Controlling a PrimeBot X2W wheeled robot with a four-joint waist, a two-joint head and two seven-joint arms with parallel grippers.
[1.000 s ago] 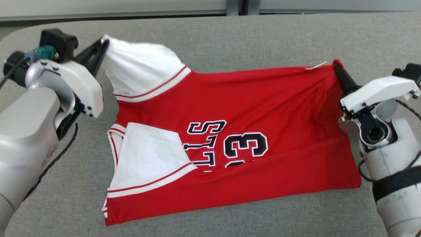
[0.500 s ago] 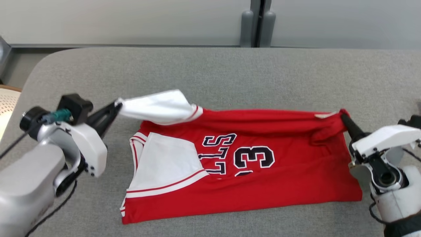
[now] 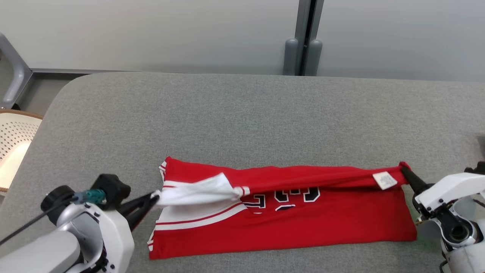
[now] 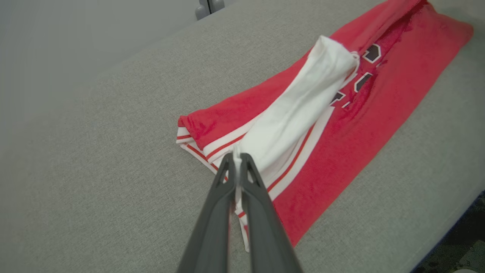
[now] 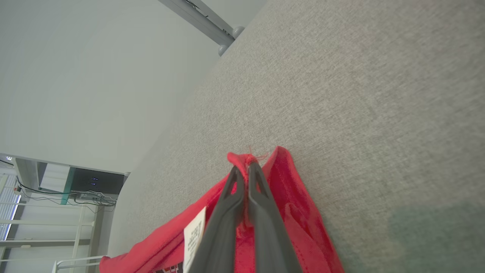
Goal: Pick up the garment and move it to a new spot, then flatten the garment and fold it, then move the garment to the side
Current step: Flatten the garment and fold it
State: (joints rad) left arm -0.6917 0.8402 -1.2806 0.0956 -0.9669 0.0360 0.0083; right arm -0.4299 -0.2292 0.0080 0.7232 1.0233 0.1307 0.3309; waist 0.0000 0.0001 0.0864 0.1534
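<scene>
Item: garment (image 3: 303, 223), a red jersey with white sleeves, red-and-white striped trim and dark lettering outlined in white.
Location: on the grey padded table (image 3: 242, 121), towards its near edge, roughly central between the two arms.
Lay: the lower half lies flat on the table. The far edge is raised and stretched into a taut band from left to right across the flat half.
Lettering (image 3: 282, 195): partly covered by the raised band; only the lower parts of the characters show.
Sleeve (image 3: 197, 191): white, pulled out leftwards from the raised band, bunched and narrow, hanging just above the striped trim.
Care tag (image 3: 384, 180): white, on the raised edge, just beside the right gripper's tip; the print is too small to read.
Left gripper (image 3: 153, 197): closed on the tip of the white sleeve. The left wrist view shows the two dark fingers (image 4: 212, 212) pressed together with the white cloth pinched between them.
Right gripper (image 3: 404, 170): closed on the red corner at the garment's right end. The right wrist view shows a small tuft of red cloth poking out past the fingertips (image 5: 248, 168).
Surroundings: a white perforated chair (image 3: 15, 144) beyond the table's left edge; a pale wall with two grey posts (image 3: 301, 57) behind the table.
</scene>
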